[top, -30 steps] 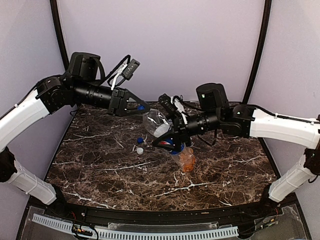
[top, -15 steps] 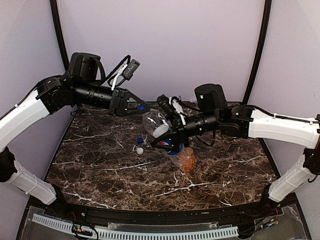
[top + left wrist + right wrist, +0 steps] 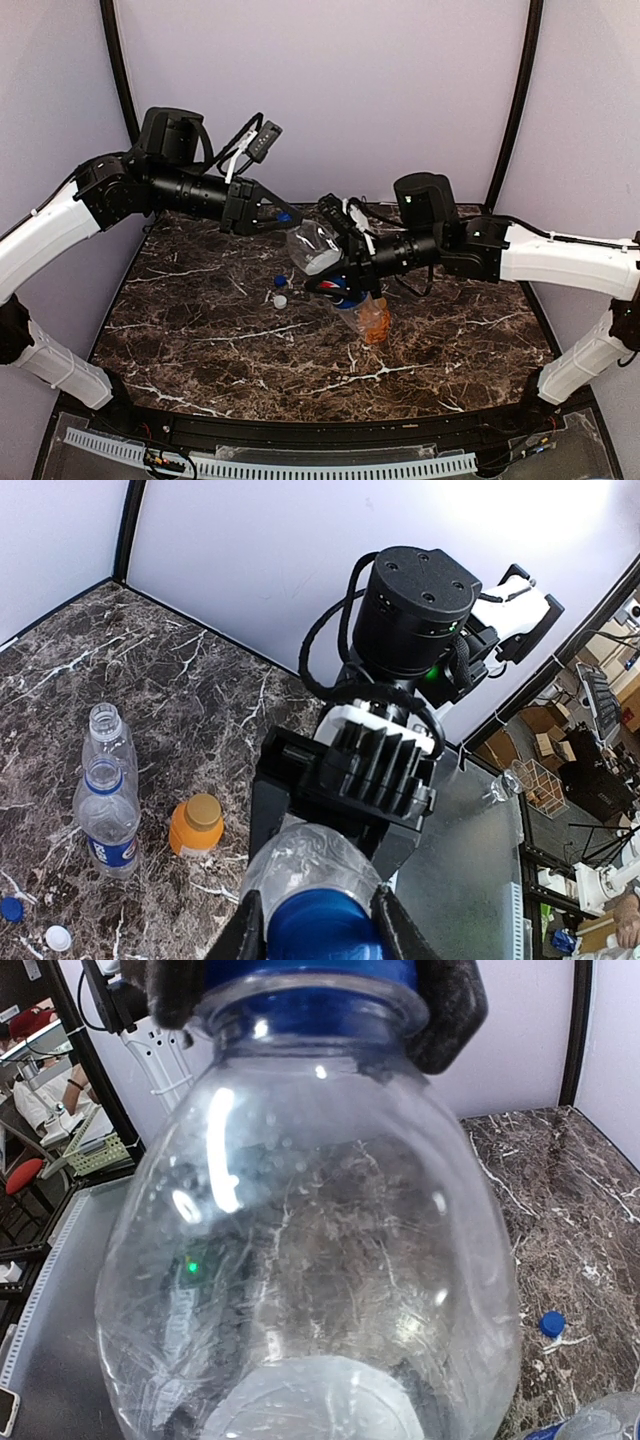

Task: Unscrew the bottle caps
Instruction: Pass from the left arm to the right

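Hardly anything has shifted since a second ago: the right arm (image 3: 560,255) has only edged a touch, and the clear bottle (image 3: 312,248) hangs at the same spot, mid-air at the centre of the overhead view, above the marble table (image 3: 200,340). The left arm (image 3: 60,225) reaches in from the upper left. The right gripper (image 3: 338,258) brackets the bottle's lower body; whether its fingers are pressing it I cannot tell. The left gripper (image 3: 280,215) is pinched narrow onto the blue cap (image 3: 322,925), which sits on the neck. I'd say this is the twisting step: next the bottle needs a firm hold while the cap is turned off. An orange bottle (image 3: 195,830), lower left in the left wrist view, wears its orange cap (image 3: 203,808); a loose blue cap (image 3: 10,908) and a white cap (image 3: 58,938) lie nearby.
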You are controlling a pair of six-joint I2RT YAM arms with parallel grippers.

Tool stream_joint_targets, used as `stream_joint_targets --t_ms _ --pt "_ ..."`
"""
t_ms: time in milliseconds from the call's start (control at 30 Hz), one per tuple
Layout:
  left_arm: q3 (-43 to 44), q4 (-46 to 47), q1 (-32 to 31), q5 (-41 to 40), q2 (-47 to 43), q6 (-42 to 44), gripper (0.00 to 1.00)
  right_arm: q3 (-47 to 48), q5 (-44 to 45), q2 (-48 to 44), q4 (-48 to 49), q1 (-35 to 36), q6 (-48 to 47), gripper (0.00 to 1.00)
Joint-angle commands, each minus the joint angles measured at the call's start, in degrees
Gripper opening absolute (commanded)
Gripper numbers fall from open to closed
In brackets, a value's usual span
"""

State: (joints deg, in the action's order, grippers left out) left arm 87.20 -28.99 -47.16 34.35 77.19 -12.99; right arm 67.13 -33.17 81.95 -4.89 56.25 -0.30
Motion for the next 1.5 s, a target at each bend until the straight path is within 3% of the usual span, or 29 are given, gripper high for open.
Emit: stream_joint_targets --t_ms 0,100,167,300,367,500,633,867,1033,1333,1467 --pt "-0.36 -0.34 -0.23 -0.42 -1.45 1.31 0.02 -1.09 -1.51 -2.11 4.58 -0.70 0.16 0.44" --pt "-0.44 1.14 -0.28 -0.05 -1.49 1.07 0.09 -2.00 -3.54 -1.75 7.03 -0.77 0.29 0.37" --pt "-1.24 3.52 -0.30 0.88 -1.81 0.75 0.20 -2.94 -4.37 -1.65 8.96 -0.70 2.11 0.35" --pt "-5.95 11.62 -0.30 2.70 -4.11 -0.09 0.60 -5.41 -5.39 -2.33 13.33 -0.75 4.38 0.33" --pt "-9.05 16.23 -0.30 2.69 -5.93 -0.33 0.71 -6.44 -5.83 -2.69 14.61 -0.81 5.15 0.33" --pt "-16.00 27.26 -0.30 2.09 -10.14 -2.17 0.80 -7.62 -8.81 -2.44 17.14 -0.84 6.55 0.32" --pt "-19.80 34.86 -0.30 2.61 -11.85 -3.70 0.78 -8.10 -12.26 -1.82 19.78 -0.80 7.97 0.32" --pt "-18.71 38.96 -0.30 8.25 -7.76 -5.90 0.60 -7.75 -14.44 -0.80 21.72 -0.80 9.15 0.31" --pt "-18.10 43.97 -0.30 11.00 -4.89 -8.42 0.57 -7.17 -14.95 0.05 21.50 -0.83 9.26 0.29" --pt "-17.72 46.59 -0.26 12.65 -3.30 -10.99 0.46 -7.24 -14.73 0.56 21.41 -1.05 9.15 0.27" --pt "-17.68 46.83 -0.30 12.98 -3.35 -11.34 0.36 -7.24 -14.48 0.66 21.44 -1.24 9.29 0.26"
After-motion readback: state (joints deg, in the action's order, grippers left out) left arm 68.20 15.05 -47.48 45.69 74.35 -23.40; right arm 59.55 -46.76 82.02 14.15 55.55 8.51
